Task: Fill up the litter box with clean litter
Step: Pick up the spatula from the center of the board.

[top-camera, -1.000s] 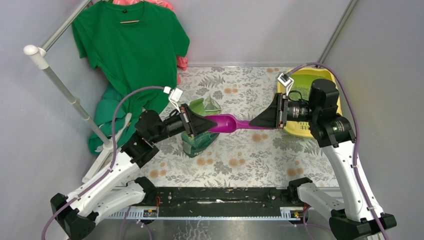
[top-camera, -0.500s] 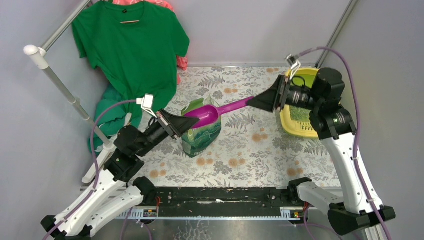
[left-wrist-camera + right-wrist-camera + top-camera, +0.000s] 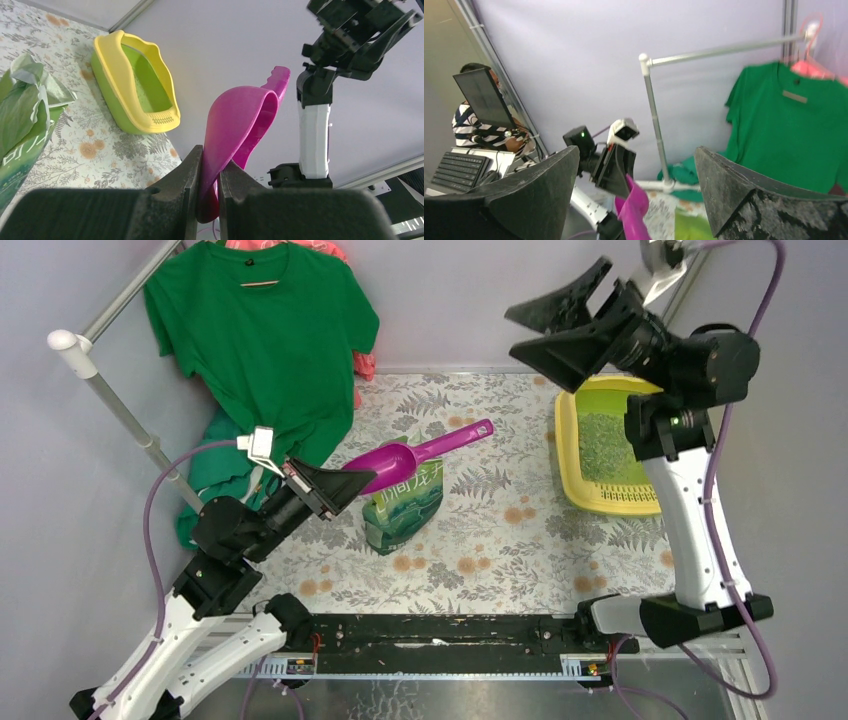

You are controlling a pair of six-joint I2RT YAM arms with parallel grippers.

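Note:
The purple scoop hangs over the green bag, bowl to the left and handle pointing right. My left gripper is shut on the bowl's rim; in the left wrist view its jaws pinch the scoop edge-on. The yellow litter box sits at the right with green clean litter in its middle and near part. High above its far end, my right gripper is open and holds nothing. Its wrist view looks across at the left arm and the scoop between its wide fingers.
A green shirt hangs on a white rack at the back left, with more green cloth heaped below it. The floral mat covers the table. Grey walls close in at the back and right. The litter box also shows from the left wrist.
My right gripper let go of the scoop handle, opened wide and rose up toward the back right. The left arm drew back a little, keeping the scoop.

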